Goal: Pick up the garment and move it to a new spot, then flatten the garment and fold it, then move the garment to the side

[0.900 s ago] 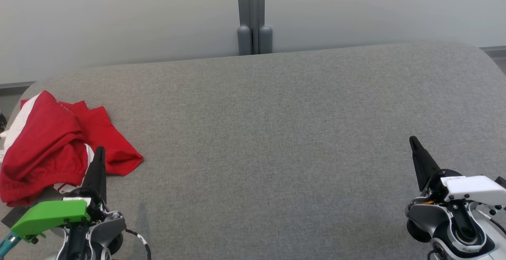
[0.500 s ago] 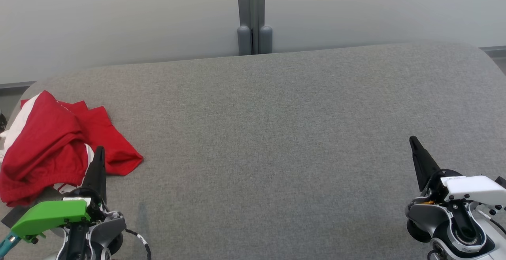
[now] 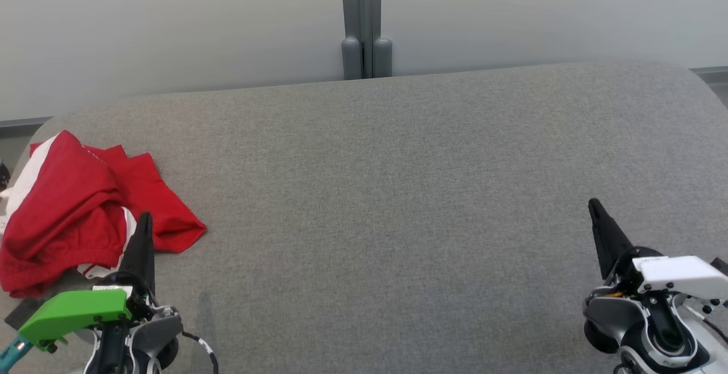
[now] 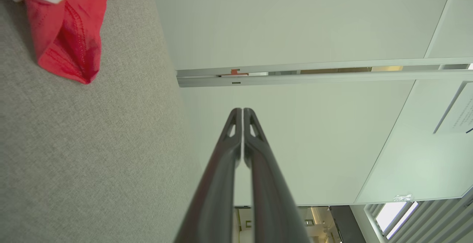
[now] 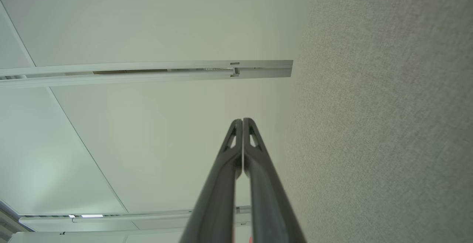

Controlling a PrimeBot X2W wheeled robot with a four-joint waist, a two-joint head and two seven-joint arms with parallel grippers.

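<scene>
Head view: crumpled red-and-white garment [image 3: 74,209] lying loose in a heap at the left end of the grey table [image 3: 387,192], right by the table's left edge.
Left claw [image 3: 144,221] is pressed together and empty over the table's near-left corner, tip lined up with the garment's near edge, can't tell if it touches. Right claw [image 3: 594,208] is pressed together too, empty, over the table's near-right part.
</scene>
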